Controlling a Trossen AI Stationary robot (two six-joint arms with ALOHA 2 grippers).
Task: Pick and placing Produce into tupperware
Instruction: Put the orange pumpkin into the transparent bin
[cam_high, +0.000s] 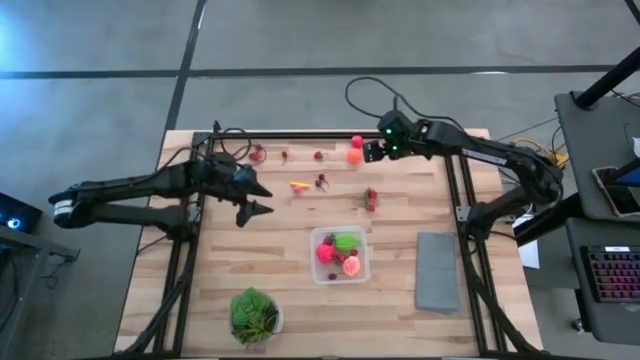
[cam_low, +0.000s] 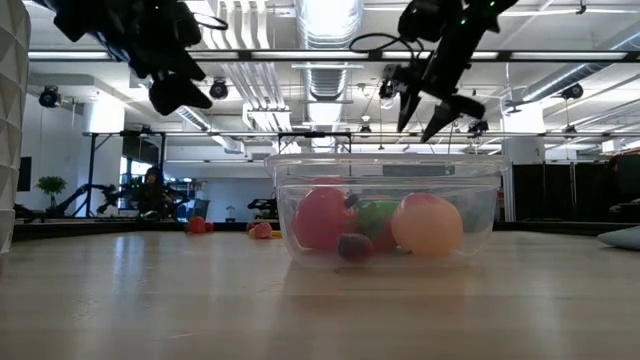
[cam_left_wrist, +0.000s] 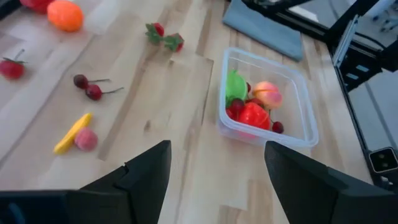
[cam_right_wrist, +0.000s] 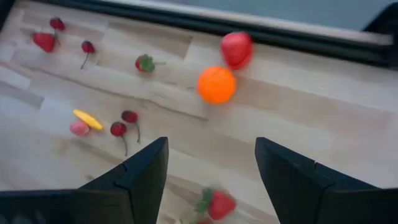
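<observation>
I see the right gripper (cam_high: 368, 151) stretched to the table's far edge, fingers spread, beside the orange piece (cam_high: 354, 156). The left gripper (cam_high: 262, 198) hovers open (holding nothing). The tupperware (cam_high: 362, 268) holds several pieces. No readable writing.

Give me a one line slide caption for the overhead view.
Open right gripper beside the orange fruit; open left gripper waits near the part-filled tupperware.
</observation>
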